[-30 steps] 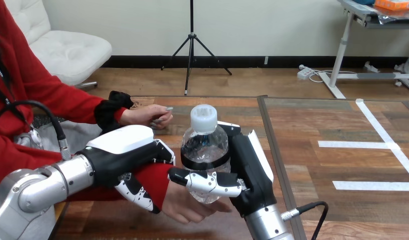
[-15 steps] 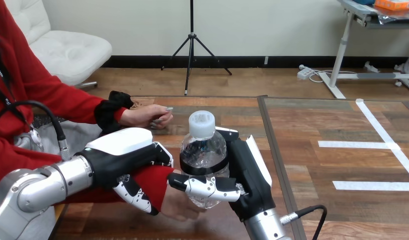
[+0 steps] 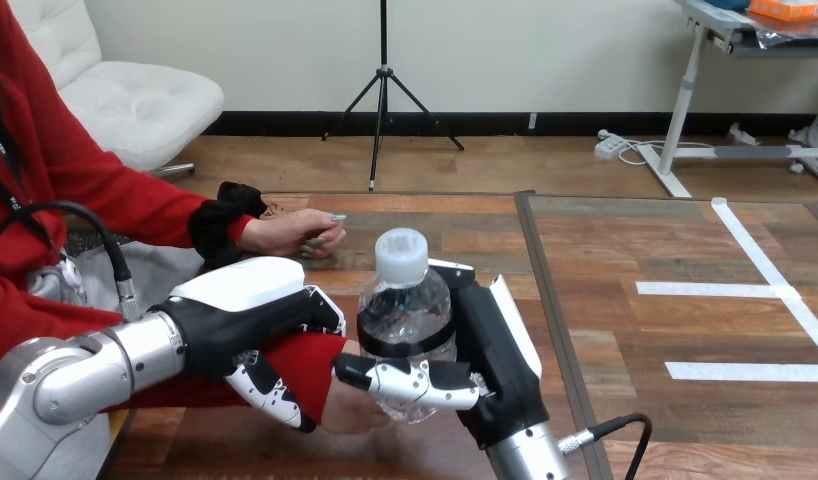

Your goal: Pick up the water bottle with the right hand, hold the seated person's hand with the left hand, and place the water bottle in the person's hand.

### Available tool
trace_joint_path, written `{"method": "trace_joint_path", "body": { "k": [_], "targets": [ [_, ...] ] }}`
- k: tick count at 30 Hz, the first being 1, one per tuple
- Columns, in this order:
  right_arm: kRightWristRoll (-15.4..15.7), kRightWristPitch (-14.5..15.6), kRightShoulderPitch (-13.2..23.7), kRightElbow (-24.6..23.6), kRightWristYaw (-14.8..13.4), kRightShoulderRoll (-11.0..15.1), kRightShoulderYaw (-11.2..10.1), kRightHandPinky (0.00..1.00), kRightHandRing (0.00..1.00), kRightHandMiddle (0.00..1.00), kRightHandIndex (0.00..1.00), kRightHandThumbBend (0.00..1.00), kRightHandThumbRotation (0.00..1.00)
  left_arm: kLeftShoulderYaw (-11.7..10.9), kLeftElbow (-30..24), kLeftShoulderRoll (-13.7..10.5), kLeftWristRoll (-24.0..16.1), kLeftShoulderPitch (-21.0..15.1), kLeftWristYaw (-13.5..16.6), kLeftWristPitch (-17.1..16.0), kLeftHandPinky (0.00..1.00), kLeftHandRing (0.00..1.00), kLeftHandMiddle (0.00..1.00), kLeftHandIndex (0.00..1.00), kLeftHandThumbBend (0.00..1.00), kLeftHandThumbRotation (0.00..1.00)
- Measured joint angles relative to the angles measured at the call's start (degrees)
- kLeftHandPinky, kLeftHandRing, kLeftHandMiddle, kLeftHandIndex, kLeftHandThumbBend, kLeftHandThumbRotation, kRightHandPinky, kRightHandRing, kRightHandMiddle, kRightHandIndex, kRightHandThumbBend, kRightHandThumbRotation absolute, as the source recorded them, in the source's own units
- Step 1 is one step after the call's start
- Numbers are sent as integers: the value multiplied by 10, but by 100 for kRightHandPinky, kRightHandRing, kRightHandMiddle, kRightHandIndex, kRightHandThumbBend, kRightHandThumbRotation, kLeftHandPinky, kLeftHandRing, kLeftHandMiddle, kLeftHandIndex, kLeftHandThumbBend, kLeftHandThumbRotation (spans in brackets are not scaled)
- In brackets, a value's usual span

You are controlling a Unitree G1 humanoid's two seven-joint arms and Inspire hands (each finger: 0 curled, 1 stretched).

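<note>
The right hand (image 3: 492, 345) stands upright with its palm against the right side of the water bottle (image 3: 405, 305). Its fingers (image 3: 413, 380) wrap across the front of the bottle's lower part, so the hand is clamped on the bottle. The bottle is clear plastic, with a white cap (image 3: 401, 253) above the hand's top edge and a black band (image 3: 405, 346) just over the wrapping fingers. It stands nearly upright, its cap leaning slightly away from the right palm.

Just under the right hand's fingers, the person's near hand (image 3: 350, 412) lies palm up beneath the bottle's base. The base shows below the robot's fingers, but I cannot tell whether it touches that palm.

To the left of the right hand, the left hand (image 3: 247, 305) lies over the person's wrist, which is covered by a red sleeve (image 3: 303, 358). Its white back faces up and its fingers (image 3: 271, 397) curl down round the near side of the sleeve, gripping the wrist. The two robot hands are close, with the sleeve end and the bottle between them.

Beyond the left hand, the person's far hand (image 3: 290, 232) rests on the wooden table (image 3: 465, 225), apart from both robot hands.
</note>
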State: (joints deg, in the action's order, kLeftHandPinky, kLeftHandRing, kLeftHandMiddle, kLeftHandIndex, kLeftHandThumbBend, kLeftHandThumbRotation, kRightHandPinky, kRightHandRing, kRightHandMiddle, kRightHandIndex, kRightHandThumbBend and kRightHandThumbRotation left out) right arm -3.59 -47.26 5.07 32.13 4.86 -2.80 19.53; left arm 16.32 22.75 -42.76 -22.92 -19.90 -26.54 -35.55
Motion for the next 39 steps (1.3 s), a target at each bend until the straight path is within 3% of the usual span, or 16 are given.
{"method": "trace_joint_path", "body": {
  "k": [6,9,11,15,19,27,39],
  "targets": [
    [-3,-4,0,1,1,1,3,19,25,30,29,75,0,0,0,0,0,0,-1,0,37,41,46,49,71,0],
    [-7,-4,0,1,3,1,5,20,25,29,29,75,0,0,0,-1,2,0,-1,0,39,42,47,51,81,0],
    [-11,-4,0,1,5,1,6,20,25,29,29,75,0,-1,0,-1,5,0,-2,0,40,43,49,52,88,3],
    [-22,-4,0,1,13,1,8,20,25,29,29,76,0,-2,0,-1,16,0,-7,0,41,44,50,54,92,7],
    [-36,-4,0,1,23,2,9,20,25,29,29,74,0,-4,0,-1,27,0,-14,-1,42,46,52,56,97,20],
    [-59,-4,0,1,37,2,9,21,25,29,30,73,0,-10,-6,-1,52,0,-32,-1,44,49,55,60,100,32],
    [-90,-4,0,2,62,2,9,20,24,28,30,73,0,-19,-33,-1,84,0,-56,0,44,51,58,63,100,40]
  ]
}}
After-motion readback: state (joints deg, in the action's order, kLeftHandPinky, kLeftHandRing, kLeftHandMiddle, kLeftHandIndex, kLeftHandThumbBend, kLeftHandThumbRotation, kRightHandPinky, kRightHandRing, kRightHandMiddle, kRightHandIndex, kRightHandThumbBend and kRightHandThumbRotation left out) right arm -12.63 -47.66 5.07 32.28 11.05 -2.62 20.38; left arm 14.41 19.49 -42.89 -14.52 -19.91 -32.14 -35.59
